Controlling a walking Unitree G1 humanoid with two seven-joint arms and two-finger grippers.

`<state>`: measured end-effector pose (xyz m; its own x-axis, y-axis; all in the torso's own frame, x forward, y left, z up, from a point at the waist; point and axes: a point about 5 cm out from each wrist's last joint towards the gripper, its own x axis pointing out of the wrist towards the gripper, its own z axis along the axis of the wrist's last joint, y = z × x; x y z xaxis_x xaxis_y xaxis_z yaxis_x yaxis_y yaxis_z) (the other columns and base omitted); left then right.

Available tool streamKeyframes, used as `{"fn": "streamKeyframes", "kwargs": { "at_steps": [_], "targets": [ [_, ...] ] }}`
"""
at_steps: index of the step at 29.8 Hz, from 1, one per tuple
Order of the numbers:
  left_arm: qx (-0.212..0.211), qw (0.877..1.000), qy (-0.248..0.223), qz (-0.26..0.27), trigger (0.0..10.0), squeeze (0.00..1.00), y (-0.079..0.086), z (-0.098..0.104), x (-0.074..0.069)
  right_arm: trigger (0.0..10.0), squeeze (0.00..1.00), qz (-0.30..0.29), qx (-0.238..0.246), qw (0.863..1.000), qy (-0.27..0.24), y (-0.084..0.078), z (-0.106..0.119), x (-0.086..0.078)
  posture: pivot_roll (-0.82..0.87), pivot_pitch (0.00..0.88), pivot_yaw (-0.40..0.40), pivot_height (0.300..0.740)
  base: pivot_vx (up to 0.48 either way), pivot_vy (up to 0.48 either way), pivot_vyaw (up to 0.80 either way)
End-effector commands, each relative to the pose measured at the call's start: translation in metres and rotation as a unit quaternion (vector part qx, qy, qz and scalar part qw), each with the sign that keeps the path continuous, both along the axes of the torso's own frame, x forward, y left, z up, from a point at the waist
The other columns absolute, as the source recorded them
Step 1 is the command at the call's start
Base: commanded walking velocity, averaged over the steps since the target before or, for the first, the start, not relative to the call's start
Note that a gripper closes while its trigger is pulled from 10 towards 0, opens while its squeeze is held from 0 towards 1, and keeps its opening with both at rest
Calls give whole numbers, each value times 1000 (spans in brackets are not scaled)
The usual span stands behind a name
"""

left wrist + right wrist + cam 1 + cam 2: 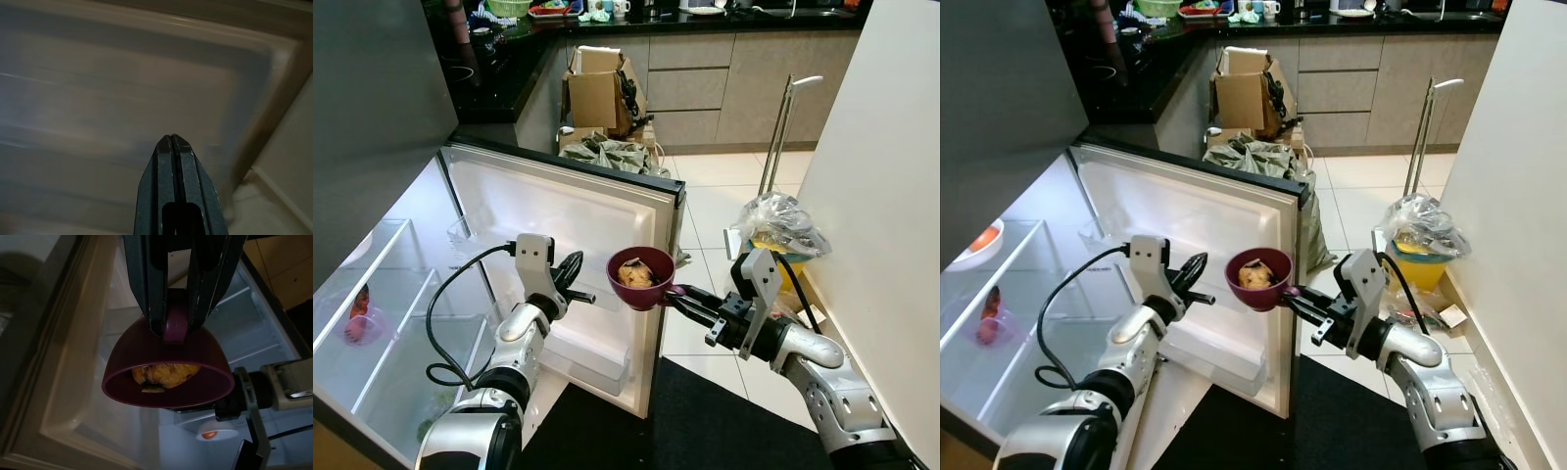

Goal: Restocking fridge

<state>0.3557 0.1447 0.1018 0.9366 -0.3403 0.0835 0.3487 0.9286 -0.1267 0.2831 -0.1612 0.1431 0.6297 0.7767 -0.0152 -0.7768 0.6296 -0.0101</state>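
A maroon bowl [641,277] with a piece of brownish food in it hangs in front of the open fridge door's edge [666,264]. My right gripper [677,294] is shut on the bowl's small handle, seen close in the right wrist view as the bowl [168,369] under the fingers [151,293]. My left gripper [576,279] is shut with nothing in it, close to the white inner side of the fridge door [122,98], just left of the bowl. The fridge interior [401,313] with glass shelves lies to the left.
A pink container [357,318] sits on a fridge shelf, and a white dish with something orange [981,243] higher up. Cardboard boxes [602,93] and a bag pile [617,154] stand behind the fridge door; a plastic-bagged yellow bin [783,235] and a white wall [891,196] stand on the right. A dark mat [705,421] covers the floor.
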Motion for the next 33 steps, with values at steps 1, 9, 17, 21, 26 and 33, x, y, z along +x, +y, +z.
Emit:
{"fn": "streamKeyframes", "kwargs": {
  "at_steps": [1, 9, 17, 21, 26, 33],
  "targets": [
    [22, 998, 4, 60, 10000, 0, 28, -5, -4, 10000, 0, 36, 18, 999, -26, 13, 9, -4, -134, 0, 51, 740, 0, 0, 0],
    [48, 991, 33, 119, 10000, 0, 52, -23, -17, 10000, 0, 71, 24, 997, -24, 28, 8, -8, -125, 0, 46, 740, 0, 0, 0],
    [80, 976, 119, 165, 10000, 0, 64, -68, -49, 10000, 0, 118, 12, 993, -14, 57, -5, -13, -109, 0, 44, 740, 0, 0, 0],
    [87, 962, 205, 156, 10000, 0, 59, -103, -76, 10000, 0, 114, 13, 993, -18, 75, -10, -11, -108, 0, 46, 740, 0, 0, 0],
    [102, 943, 279, 149, 10000, 0, 57, -131, -103, 10000, 0, 118, 1, 993, -21, 88, -16, -13, -112, 0, 47, 740, 0, -331, 0],
    [120, 911, 365, 153, 10000, 0, 58, -161, -143, 10000, 0, 128, -31, 991, -16, 98, -27, -15, -117, 0, 41, 740, 0, -465, 0]
  ]
}}
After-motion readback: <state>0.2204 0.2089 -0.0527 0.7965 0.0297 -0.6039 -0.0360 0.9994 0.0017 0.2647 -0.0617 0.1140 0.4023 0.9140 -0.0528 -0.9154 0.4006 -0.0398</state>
